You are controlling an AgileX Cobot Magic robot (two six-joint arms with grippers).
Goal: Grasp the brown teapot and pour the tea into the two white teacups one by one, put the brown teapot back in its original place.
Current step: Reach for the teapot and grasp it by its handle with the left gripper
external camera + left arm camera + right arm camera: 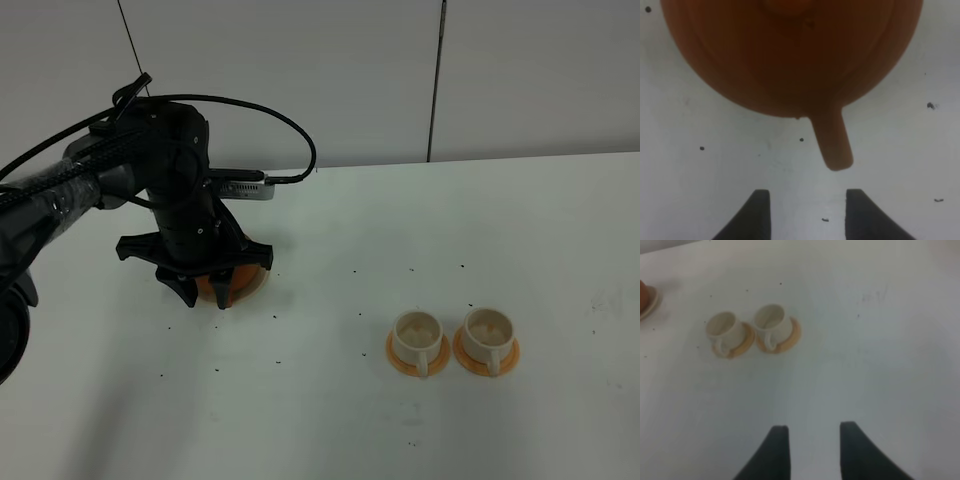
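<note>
The brown teapot [214,288] is seen in the left half of the white table [330,420], seated on a cream coaster [259,283] of which only a sliver of rim is shown past the arm. The left gripper [809,214] is held low, close over the pot; in the left wrist view its two dark fingers [758,216] are spread wide with only bare table between them, and nothing is gripped. A short straight stub of the pot (spout or handle cannot be told) is pointed toward that gap and is kept apart from both fingertips. In the right half of the table, nearer the front edge than the pot and well apart from it, the first teacup [416,333] and the second teacup [487,330] are set just beside each other, each upright on its own orange saucer [397,357], with the handles turned toward the front edge. The right gripper [812,450] is shown in its own wrist view only, hung above bare table with the jaws parted and empty, the cups ahead of it. Small dark specks [361,315] are scattered over the tabletop. Faint grey scrawl [873,295] is marked on the table beyond the cups, too pale to be read.
</note>
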